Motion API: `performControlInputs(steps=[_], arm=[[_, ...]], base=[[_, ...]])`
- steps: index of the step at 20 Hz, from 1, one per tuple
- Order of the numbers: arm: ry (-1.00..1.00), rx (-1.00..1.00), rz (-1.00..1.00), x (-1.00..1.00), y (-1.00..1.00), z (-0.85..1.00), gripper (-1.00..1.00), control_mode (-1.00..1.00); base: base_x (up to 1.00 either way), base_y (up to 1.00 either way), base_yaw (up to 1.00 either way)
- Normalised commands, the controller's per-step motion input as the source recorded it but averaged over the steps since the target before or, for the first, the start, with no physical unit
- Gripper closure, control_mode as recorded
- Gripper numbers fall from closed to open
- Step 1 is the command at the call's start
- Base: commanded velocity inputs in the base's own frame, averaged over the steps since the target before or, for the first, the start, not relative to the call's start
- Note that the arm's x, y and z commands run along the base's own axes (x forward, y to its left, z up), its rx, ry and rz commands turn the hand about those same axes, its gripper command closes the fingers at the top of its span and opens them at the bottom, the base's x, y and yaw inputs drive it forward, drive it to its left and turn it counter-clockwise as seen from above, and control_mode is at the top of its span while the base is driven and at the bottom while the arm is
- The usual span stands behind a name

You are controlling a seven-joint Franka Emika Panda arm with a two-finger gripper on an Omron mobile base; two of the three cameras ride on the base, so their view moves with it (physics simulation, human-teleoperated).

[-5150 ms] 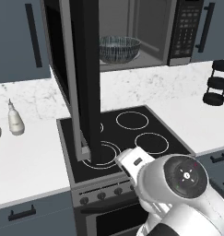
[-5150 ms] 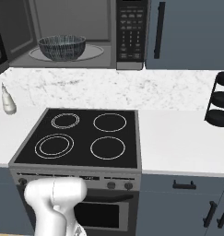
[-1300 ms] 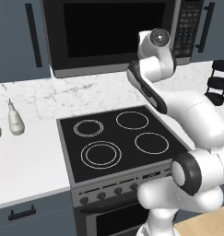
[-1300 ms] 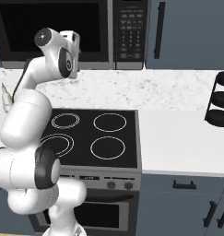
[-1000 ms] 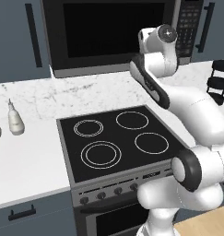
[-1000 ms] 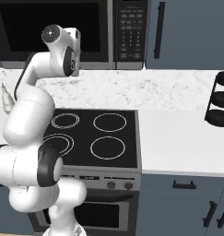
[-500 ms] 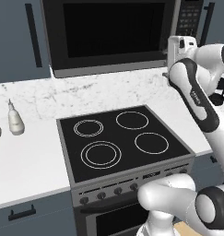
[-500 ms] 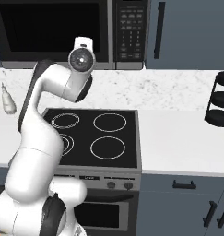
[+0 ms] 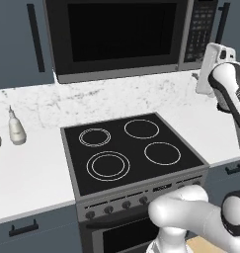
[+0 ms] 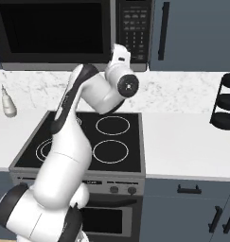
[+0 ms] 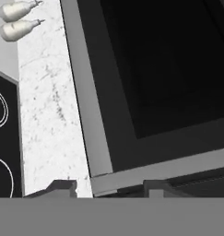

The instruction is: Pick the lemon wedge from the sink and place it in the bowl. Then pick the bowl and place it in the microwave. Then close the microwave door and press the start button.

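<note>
The microwave [image 9: 126, 37] door [image 10: 52, 30] is shut; the empty end effector [image 11: 109, 186] stands parted.

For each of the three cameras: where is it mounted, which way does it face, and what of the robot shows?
Left base view: behind the arm's left, facing the stovetop and microwave; arm at right.
Right base view: behind its right, same stovetop and microwave; arm at left.
Hand view: on the hand, rolled sideways, facing the closed microwave door; gripper fingertips at bottom.
Shared: microwave, stovetop, two bottles.
</note>
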Motion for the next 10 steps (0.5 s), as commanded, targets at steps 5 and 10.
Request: performControlInputs(steps=[5, 10], arm=[[-0.08, 0.03, 0.0, 0.53, -0.36, 0.18, 1.0, -1.0], [-0.05, 0.0, 0.0, 0.43, -0.03, 0.0, 1.0, -1.0]], base=[[0.0, 0.0, 0.0], [0.0, 0.0, 0.0]])
